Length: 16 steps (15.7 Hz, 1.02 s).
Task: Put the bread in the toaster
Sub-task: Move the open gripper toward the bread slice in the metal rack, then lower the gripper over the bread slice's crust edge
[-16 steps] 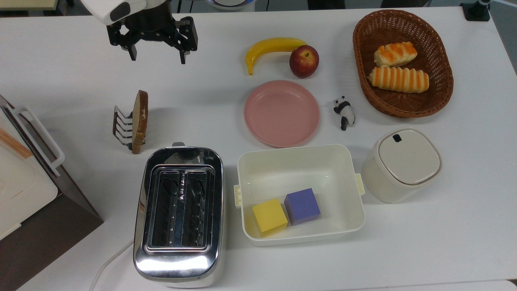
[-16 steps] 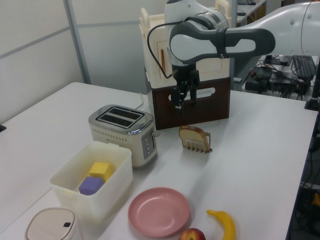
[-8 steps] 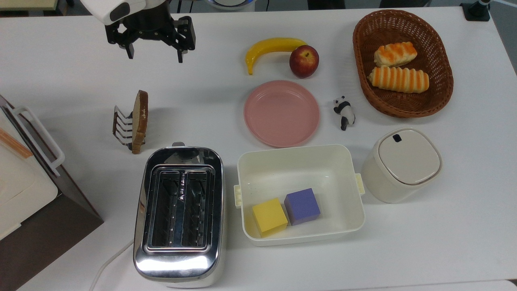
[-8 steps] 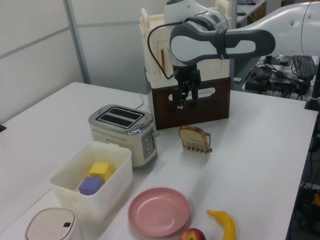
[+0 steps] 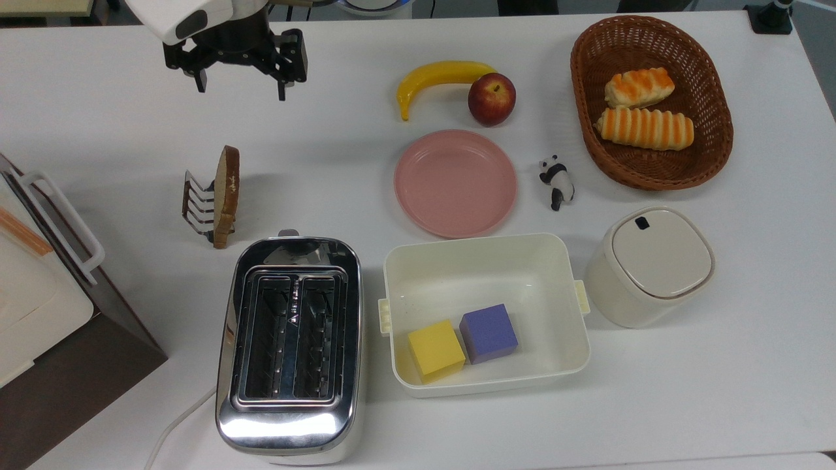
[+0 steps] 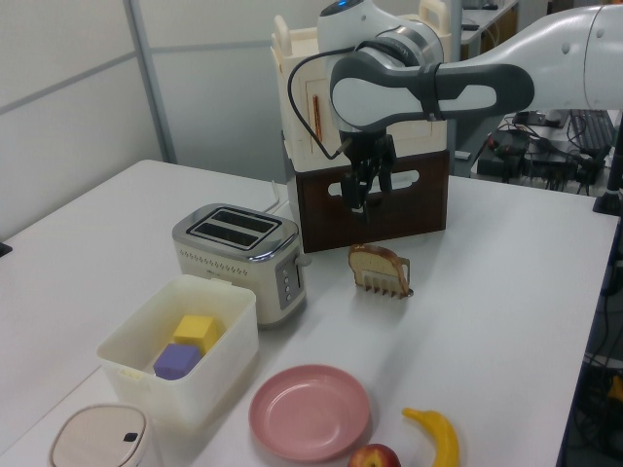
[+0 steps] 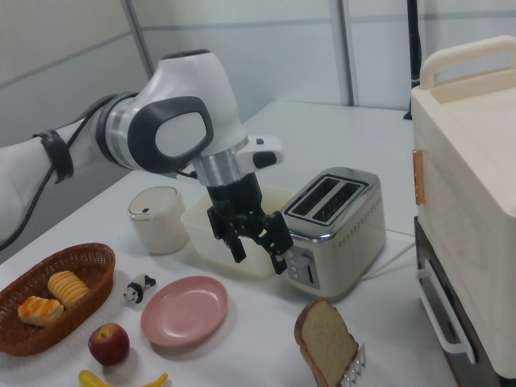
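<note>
A white table (image 5: 366, 170) carries the whole scene, with grey wall panels behind it in the left view and the right view. In the top view the gripper (image 5: 240, 88) hangs at about 11 o'clock of the table, its two fingers spread wide and holding nothing. A second ago it sat a little further right in the top view; it has since drifted slightly left, and in the left view it has stayed at about the same height against the brown crate (image 6: 375, 199). Nothing on the table has shifted.

The bread (image 5: 226, 194) stands on edge in the small wire rack (image 5: 198, 207), at about 9 o'clock of the table in the top view, untouched and well apart from the gripper. The toaster (image 5: 290, 349) sits at 7 o'clock, just below the rack, both slots dark and empty.

The top view gives only the slice's crust edge; the right view shows its broad speckled face (image 7: 326, 344) leaning in the rack, with the gripper (image 7: 258, 248) above it and in front of the toaster (image 7: 334, 218). The left view shows the bread (image 6: 375, 261) at 3 o'clock of the toaster (image 6: 240, 255), with the gripper (image 6: 362, 202) higher in the picture. The top view also takes in the wicker basket (image 5: 708, 150) at 1 o'clock and the white cord (image 5: 171, 427).
</note>
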Each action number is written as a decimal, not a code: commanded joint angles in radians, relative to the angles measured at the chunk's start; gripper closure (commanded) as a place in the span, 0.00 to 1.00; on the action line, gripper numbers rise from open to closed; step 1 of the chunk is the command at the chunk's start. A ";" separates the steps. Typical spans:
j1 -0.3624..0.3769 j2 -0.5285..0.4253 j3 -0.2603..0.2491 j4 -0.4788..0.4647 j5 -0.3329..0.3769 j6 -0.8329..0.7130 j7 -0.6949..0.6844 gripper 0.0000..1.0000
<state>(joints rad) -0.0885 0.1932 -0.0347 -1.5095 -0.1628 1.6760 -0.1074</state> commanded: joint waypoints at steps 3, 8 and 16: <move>-0.011 0.035 -0.014 -0.014 -0.049 -0.013 -0.011 0.00; -0.013 0.092 -0.014 -0.014 -0.110 -0.009 -0.011 0.00; -0.024 0.164 -0.014 -0.012 -0.142 0.034 -0.005 0.03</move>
<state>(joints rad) -0.1166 0.3461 -0.0410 -1.5153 -0.2933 1.6827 -0.1074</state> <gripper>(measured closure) 0.022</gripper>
